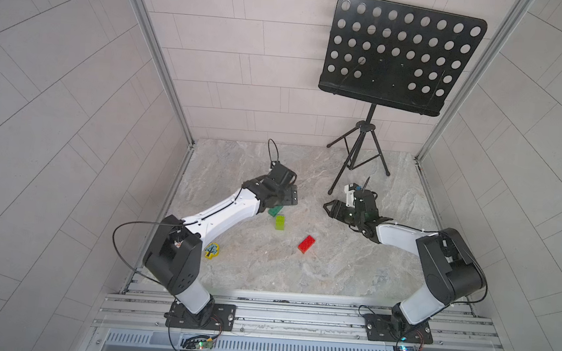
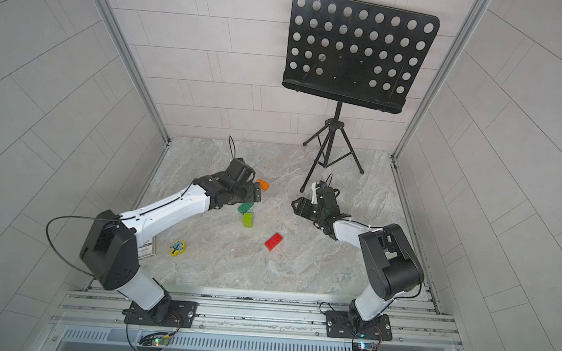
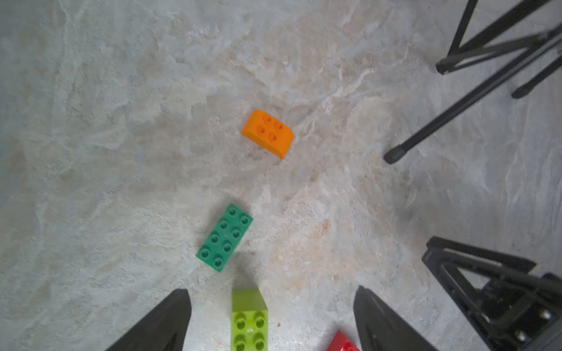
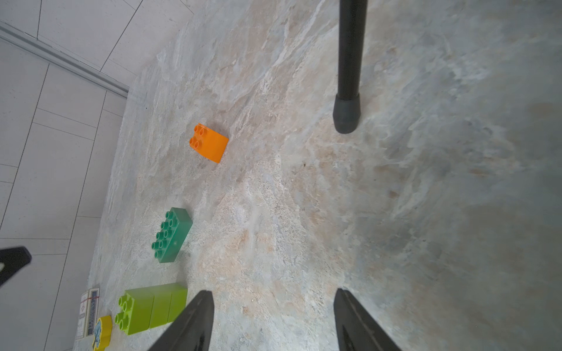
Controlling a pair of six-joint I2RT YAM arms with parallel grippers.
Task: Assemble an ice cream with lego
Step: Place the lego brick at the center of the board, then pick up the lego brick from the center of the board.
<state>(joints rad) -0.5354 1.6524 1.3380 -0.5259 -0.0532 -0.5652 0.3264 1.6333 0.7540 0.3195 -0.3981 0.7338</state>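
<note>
A lime-green stack (image 1: 280, 223) (image 3: 249, 322) stands upright on the marble table, studs up. My left gripper (image 3: 271, 290) hangs open above it, and neither of the fingers (image 3: 170, 319) touches the stack. The dark green brick (image 1: 275, 211) (image 3: 225, 237) lies just beyond the stack, partly under my left wrist in both top views. The rounded orange brick (image 2: 263, 184) (image 3: 268, 133) lies farther back. The red brick (image 1: 306, 244) lies apart, nearer the front. My right gripper (image 1: 331, 209) (image 4: 272, 291) hovers open and empty at the right.
A black music stand (image 1: 402, 55) rises at the back right, one tripod foot (image 1: 331, 190) close to my right gripper. A flat yellow tree piece (image 1: 211, 250) and a small card box (image 2: 148, 248) lie near the left arm's base.
</note>
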